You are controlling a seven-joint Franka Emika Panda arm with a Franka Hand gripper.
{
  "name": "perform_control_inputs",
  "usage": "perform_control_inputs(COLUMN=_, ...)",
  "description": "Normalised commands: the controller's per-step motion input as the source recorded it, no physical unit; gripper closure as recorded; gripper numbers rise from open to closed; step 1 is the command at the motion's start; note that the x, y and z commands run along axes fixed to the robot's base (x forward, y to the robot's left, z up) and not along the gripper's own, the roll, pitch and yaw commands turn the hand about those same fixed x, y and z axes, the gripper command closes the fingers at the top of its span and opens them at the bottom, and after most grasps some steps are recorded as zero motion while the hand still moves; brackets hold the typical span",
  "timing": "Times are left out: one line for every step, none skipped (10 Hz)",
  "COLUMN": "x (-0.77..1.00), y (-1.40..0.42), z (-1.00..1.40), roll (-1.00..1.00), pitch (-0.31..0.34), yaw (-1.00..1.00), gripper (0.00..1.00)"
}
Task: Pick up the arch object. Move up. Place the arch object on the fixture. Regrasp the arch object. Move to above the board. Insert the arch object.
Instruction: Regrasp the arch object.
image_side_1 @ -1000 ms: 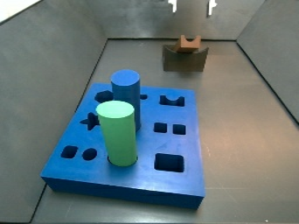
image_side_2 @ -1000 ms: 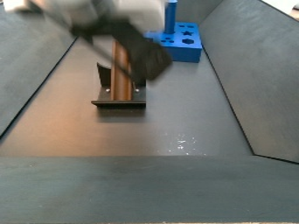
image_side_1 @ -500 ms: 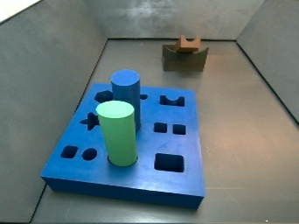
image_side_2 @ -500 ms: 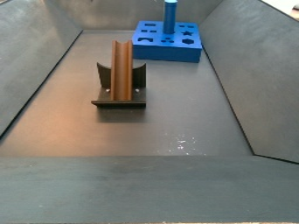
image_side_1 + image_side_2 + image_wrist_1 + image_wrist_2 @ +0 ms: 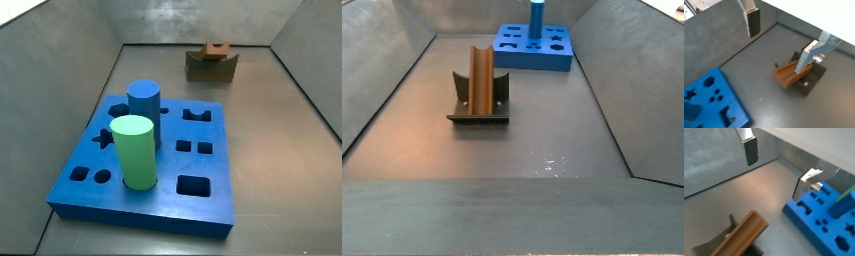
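Now the arch object [image 5: 481,78] leans at a slant in the fixture [image 5: 480,108], propped for regrasping, while the empty gripper [image 5: 784,35] hangs above, jaws spread wide.

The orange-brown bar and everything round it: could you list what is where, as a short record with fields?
arch object: orange-brown bar leaning at a slant in the fixture's notch
fixture: dark notched block on the grey floor, apart from the board
board: bright-blue slab with cut-outs, holding a green cylinder and a blue cylinder
gripper: open, empty, above the bar, seen only in both wrist views
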Motion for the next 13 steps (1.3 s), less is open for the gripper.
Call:
perform_control_inputs(x=0.0, y=-0.04, z=0.01, roll=1.0, pitch=-0.002, yaw=0.04, gripper=0.0)
perform_control_inputs(x=0.0, y=-0.03, z=0.01, roll=1.0, pitch=0.001, yaw=0.04, gripper=0.0)
perform_control_inputs(x=0.0, y=-0.02, z=0.01, roll=1.0, pitch=0.005, yaw=0.04, gripper=0.0)
perform_control_inputs(x=0.01, y=-0.02, z=0.01, roll=1.0, pitch=0.011, yaw=0.04, gripper=0.0)
perform_control_inputs(x=0.02, y=-0.03, z=0.0, roll=1.0, pitch=0.018, yaw=0.04, gripper=0.0)
perform_control_inputs(x=0.04, y=-0.03, z=-0.01, roll=1.0, pitch=0.025, yaw=0.05, gripper=0.0)
perform_control_inputs(x=0.06, y=-0.03, z=-0.01, roll=1.0, pitch=0.039, yaw=0.05, gripper=0.0)
perform_control_inputs(x=0.07, y=-0.03, z=-0.01, roll=1.0, pitch=0.051, yaw=0.05, gripper=0.0)
perform_control_inputs(x=0.08, y=-0.03, z=-0.01, roll=1.0, pitch=0.061, yaw=0.05, gripper=0.0)
perform_control_inputs(x=0.1, y=-0.04, z=-0.02, roll=1.0, pitch=0.091, yaw=0.06, gripper=0.0)
perform_control_inputs(x=0.11, y=-0.04, z=-0.01, roll=1.0, pitch=0.105, yaw=0.07, gripper=0.0)
perform_control_inputs(x=0.12, y=-0.05, z=-0.01, roll=1.0, pitch=0.14, yaw=0.09, gripper=0.0)
perform_control_inputs(x=0.13, y=-0.05, z=-0.01, roll=1.0, pitch=0.166, yaw=0.1, gripper=0.0)
